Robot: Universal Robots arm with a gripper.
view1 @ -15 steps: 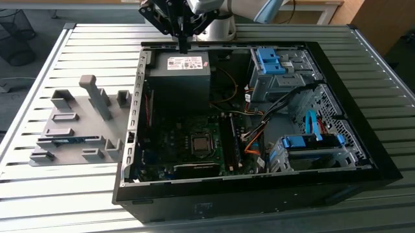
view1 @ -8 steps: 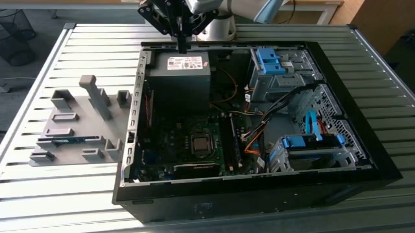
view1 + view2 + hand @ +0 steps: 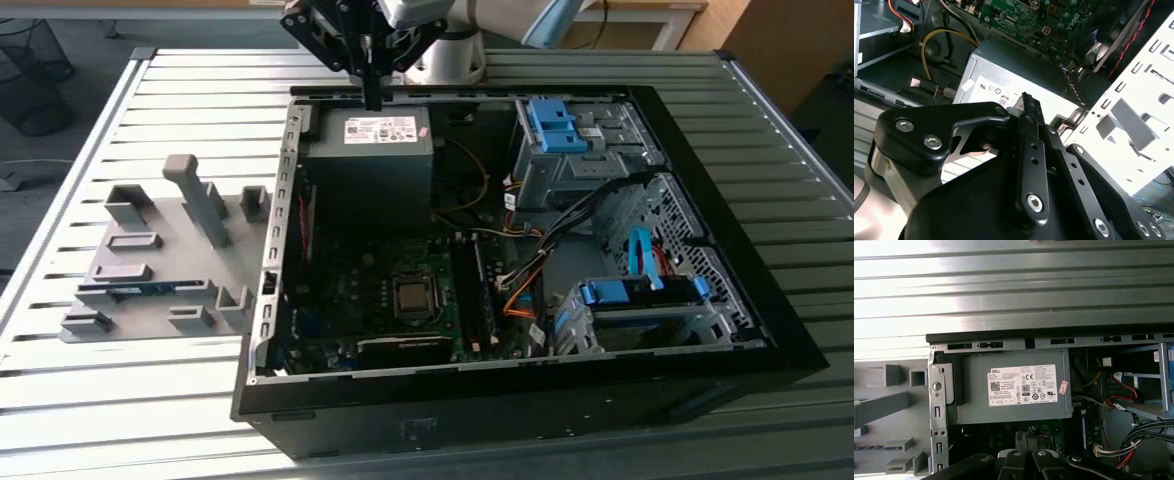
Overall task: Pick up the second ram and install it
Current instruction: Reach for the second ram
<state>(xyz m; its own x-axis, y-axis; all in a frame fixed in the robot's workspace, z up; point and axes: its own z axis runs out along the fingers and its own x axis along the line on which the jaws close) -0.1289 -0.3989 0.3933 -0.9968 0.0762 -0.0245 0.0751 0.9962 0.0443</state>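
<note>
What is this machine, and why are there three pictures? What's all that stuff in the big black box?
It is a robot arm with a gripper, which is its hand for picking things up. One picture comes from a camera standing off to the side. The other two come from cameras riding near the arm's wrist, so they look where the gripper looks.

On the slatted metal table lies an open computer case. Inside it are a green motherboard, a gray power supply with a white sticker, and blue drive-bay clips. The gripper hangs above the power supply.

Beside the case, on the exterior view's left, is a gray holder. The second ram, a thin blue-green stick, rests in it, not in the gripper.
</note>
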